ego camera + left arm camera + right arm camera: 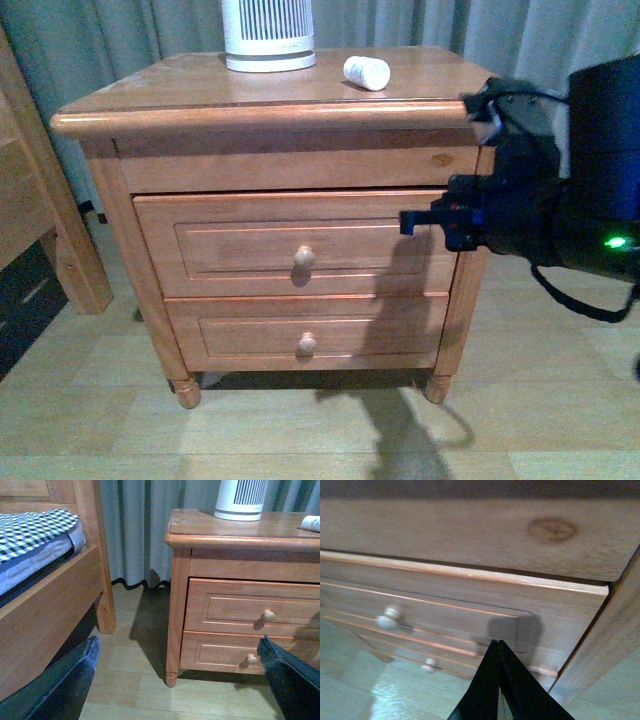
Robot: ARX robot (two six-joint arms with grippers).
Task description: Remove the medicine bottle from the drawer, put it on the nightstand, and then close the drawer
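The medicine bottle [366,72] lies on its side on the nightstand's top [180,95], to the right of a white tower; its end shows in the left wrist view [311,523]. The drawer [230,255], the upper and taller one, stands nearly flush with the frame, its knob [304,258] free. My right gripper [408,221] is shut and empty, its tip [495,643] right at the drawer front's right part; I cannot tell if it touches. My left gripper [178,640] is open and empty, held back in front of the nightstand's left side, out of the front view.
A white ribbed tower appliance [268,35] stands at the back of the top. The shallower lower drawer [307,345] is shut. A wooden bed frame [50,610] with checked bedding stands to the left, a strip of floor [130,670] between. Curtains hang behind.
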